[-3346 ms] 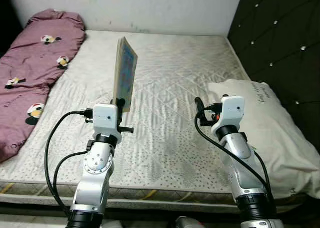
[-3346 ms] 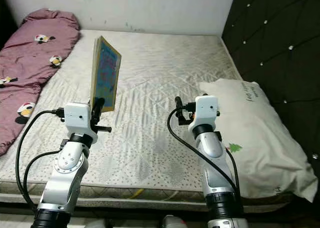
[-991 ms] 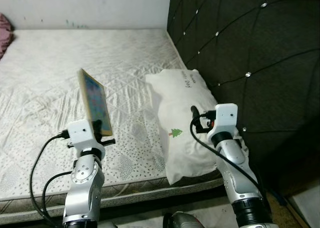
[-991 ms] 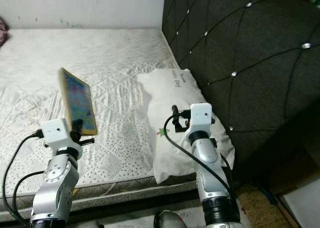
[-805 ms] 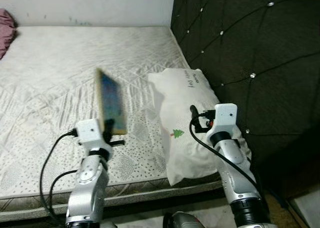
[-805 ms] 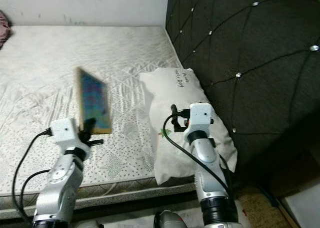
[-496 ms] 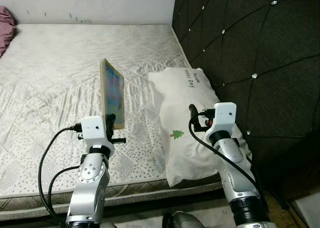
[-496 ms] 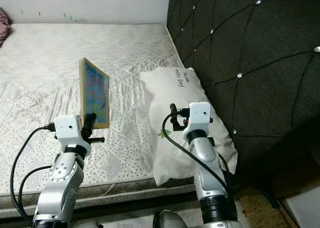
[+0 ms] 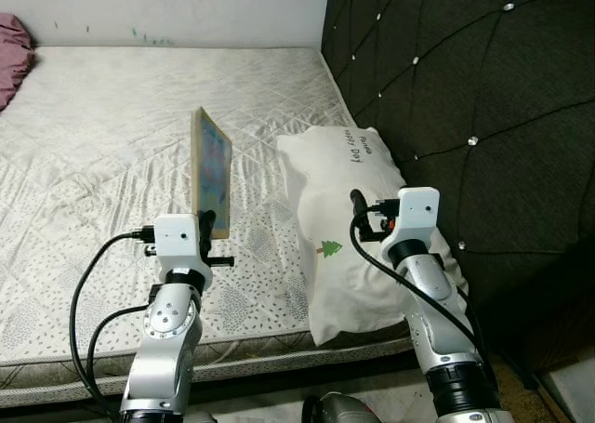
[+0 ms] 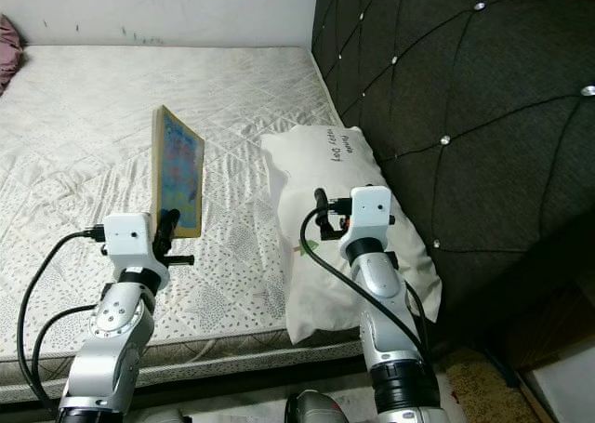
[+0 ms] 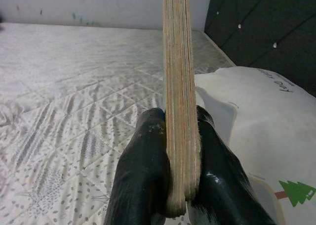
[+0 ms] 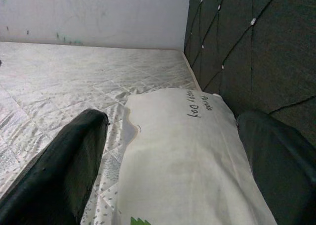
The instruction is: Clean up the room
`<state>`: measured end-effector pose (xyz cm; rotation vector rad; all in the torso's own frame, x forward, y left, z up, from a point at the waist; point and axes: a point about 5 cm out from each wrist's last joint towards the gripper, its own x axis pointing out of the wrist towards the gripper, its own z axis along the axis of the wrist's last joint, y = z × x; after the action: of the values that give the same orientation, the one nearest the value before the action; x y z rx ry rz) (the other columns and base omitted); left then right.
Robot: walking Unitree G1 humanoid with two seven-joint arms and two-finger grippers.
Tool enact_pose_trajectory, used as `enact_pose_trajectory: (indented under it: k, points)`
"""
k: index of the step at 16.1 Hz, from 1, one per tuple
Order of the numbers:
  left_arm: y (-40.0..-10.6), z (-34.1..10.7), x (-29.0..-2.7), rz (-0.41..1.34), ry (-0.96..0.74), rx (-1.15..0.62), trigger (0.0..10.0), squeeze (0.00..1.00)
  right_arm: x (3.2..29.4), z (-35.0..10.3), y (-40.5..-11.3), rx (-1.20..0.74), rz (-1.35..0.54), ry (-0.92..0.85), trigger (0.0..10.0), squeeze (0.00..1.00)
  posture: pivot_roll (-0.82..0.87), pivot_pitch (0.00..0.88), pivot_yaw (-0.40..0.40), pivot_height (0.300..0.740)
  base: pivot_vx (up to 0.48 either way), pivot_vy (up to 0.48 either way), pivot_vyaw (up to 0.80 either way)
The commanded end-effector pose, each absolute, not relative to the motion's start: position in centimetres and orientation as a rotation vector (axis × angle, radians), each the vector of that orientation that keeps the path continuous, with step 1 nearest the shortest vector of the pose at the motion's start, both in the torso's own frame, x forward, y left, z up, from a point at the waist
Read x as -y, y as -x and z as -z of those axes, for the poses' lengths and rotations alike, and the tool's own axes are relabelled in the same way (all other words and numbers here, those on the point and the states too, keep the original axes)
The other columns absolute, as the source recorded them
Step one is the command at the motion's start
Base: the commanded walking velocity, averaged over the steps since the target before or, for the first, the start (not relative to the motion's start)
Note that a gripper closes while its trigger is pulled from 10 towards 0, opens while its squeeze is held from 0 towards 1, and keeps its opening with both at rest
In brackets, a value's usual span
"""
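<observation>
The left claw (image 11: 180, 151) is clenched on a thin book (image 9: 210, 170), gripping its lower edge between the two black fingers (image 11: 143, 175). The book stands upright above the bed (image 9: 102, 135), its colourful cover turned toward the pillow side and its stacked page edges facing the wrist camera. It is lifted clear of the mattress, held in front of the robot over the near part of the bed, just to the left of the pillow (image 9: 349, 228).

The right claw (image 12: 168, 156) is released, its two fingers (image 12: 64, 165) spread wide apart with nothing between them. It hovers above the near end of the pillow, apart from it.

The pillow is white, with a line of handwritten-style lettering near its far end and a small green tree printed near its near end (image 9: 328, 248). It lies on the right side of the bed, against the dark tufted headboard (image 9: 446, 79) that is studded with shiny buttons. The mattress has a pale quilted cover with a speckled pattern. A corner of a maroon blanket (image 9: 14, 56) shows at the far left edge of the bed, well apart from the book. A pale wall (image 9: 167, 9) runs behind the bed.
</observation>
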<state>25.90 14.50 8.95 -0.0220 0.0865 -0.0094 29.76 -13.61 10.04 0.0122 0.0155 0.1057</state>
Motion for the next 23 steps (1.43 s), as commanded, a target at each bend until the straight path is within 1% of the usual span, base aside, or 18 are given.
enact_pose_trajectory:
  k: [1,9,11,23]
  points:
    - [-26.31,-10.34,-14.09,0.025,0.019,-0.015,10.0,0.0,13.73,-10.03,-30.01,-0.018,-0.107,-0.011,10.0,0.0,0.0,0.0,-0.043,0.74,0.0,0.0,0.0]
    - [-26.72,-10.88,-14.29,0.016,0.004,0.007,10.0,0.0,13.32,-10.0,-30.18,-0.017,-0.13,-0.011,10.0,0.0,0.0,0.0,-0.042,0.74,0.0,0.0,0.0]
    - [-26.86,-10.92,-14.33,0.012,0.0,0.011,10.0,0.0,13.29,-9.98,-30.28,-0.018,-0.134,-0.01,10.0,0.0,0.0,0.0,-0.044,0.732,0.0,0.0,0.0]
    - [-27.27,-11.17,-14.23,0.004,-0.004,0.02,10.0,0.0,13.03,-9.96,-30.53,-0.014,-0.141,-0.011,10.0,0.0,0.01,0.0,-0.044,0.585,0.0,0.0,0.0]
